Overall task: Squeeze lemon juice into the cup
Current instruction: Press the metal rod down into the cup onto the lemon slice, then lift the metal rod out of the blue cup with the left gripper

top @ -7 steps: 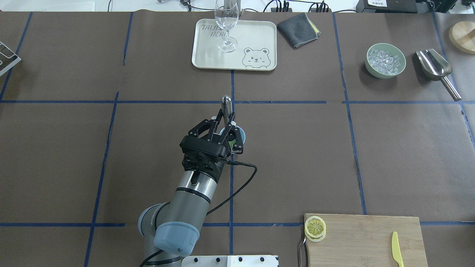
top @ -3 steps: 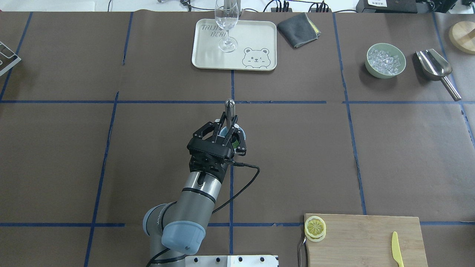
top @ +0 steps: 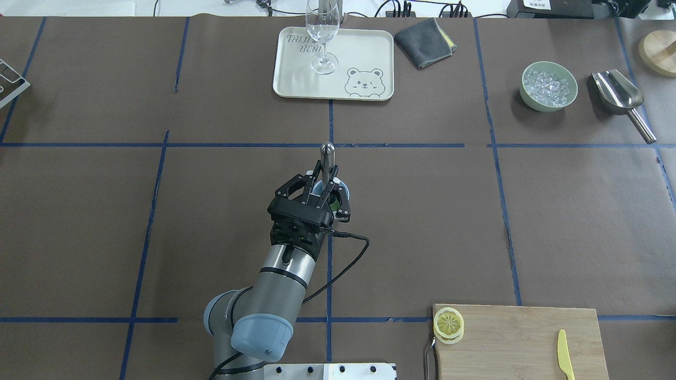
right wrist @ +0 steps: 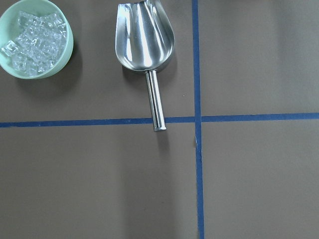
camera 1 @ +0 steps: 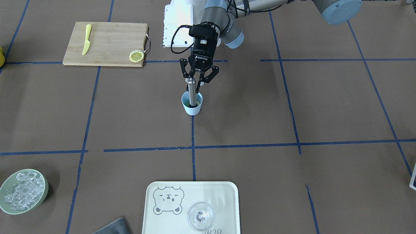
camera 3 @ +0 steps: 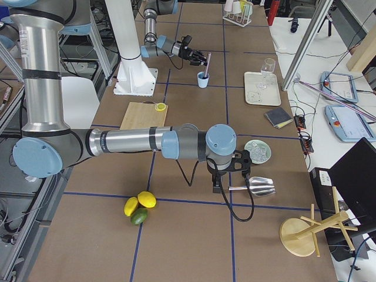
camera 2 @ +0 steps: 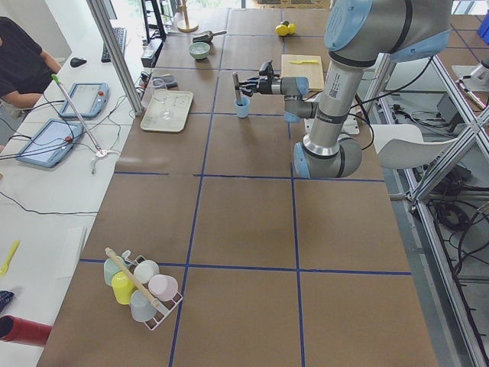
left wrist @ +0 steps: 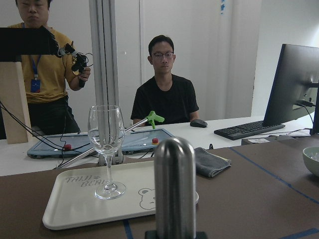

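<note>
Covering the table (top: pixel 581 221) is brown paper crossed by blue tape lines. Nearest the robot, a wooden cutting board (top: pixel 517 338) carries the lemon (top: pixel 449 322), cut face up on its corner, well apart from a yellow knife (top: pixel 564 354). At mid-table the left gripper (camera 1: pixel 194 83) is clamped on a metal rod (camera 1: pixel 192 94) that stands in the cup (camera 1: pixel 191 109). Farther out sit a tray (top: pixel 369 47) with a wine glass (top: pixel 322 37), a grey cloth (top: pixel 425 42), a green bowl (top: pixel 525 89) of ice and a steel scoop (top: pixel 615 92). The right gripper (camera 3: pixel 239 167) hangs near that scoop, and its jaws stand wide open. Beyond the table, a man in black (left wrist: pixel 168 94) sits and a man in yellow (left wrist: pixel 40 74) stands behind a white desk with a monitor (left wrist: pixel 294 84).
</note>
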{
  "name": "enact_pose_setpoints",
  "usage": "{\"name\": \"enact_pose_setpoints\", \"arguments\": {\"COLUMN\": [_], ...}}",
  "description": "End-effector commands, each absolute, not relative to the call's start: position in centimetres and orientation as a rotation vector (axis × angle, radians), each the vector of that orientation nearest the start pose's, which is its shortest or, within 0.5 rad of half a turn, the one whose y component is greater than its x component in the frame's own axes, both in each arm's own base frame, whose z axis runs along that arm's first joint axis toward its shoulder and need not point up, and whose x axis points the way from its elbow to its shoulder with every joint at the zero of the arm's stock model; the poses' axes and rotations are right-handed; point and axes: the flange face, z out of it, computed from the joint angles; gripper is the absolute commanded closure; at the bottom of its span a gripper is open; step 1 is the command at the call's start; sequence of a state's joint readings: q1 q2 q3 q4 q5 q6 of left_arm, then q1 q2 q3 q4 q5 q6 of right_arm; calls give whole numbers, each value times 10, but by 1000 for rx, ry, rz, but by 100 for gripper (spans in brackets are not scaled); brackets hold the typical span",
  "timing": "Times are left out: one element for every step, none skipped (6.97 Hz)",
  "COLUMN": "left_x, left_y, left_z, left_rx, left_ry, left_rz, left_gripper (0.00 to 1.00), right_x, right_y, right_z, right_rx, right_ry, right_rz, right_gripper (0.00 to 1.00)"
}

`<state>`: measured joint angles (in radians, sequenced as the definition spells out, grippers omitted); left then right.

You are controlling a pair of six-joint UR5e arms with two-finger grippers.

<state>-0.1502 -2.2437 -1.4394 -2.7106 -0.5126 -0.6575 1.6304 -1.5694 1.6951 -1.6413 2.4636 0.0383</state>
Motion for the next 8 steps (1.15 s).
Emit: {"name": "enact_pose_setpoints", "arguments": {"left_x": [578,557,540,517,500,478,456,442], "left_y": [-310,-307,-305,-301,-299,-296,-300,-317], "left_z": [160,139,124,107,96,82,70,66], "left_rx": [1404,1433,1458,1488,1513,1543,1616,1648], "left_ry": [915,938,952,965,966,971,930,916], "left_rz": [-277,-272,-252,-254,-252,-250,-171,-148], "left_gripper": [100,100,100,100,100,100,100,100], "right_x": [84,84,84,84,85,84,85,85], "right_y": [-489,-489,-489,-490,-490,-490,-490,-490], "right_z": [595,594,594,593,592,589,589,589], "right_rx": [60,63,63,65,67,72,73,73], "right_ry": [-892,-892,-892,-892,-892,-892,-892,-892], "right_rz": [65,64,64,63,64,60,61,61], "right_gripper": [0,0,0,0,0,0,0,0]}}
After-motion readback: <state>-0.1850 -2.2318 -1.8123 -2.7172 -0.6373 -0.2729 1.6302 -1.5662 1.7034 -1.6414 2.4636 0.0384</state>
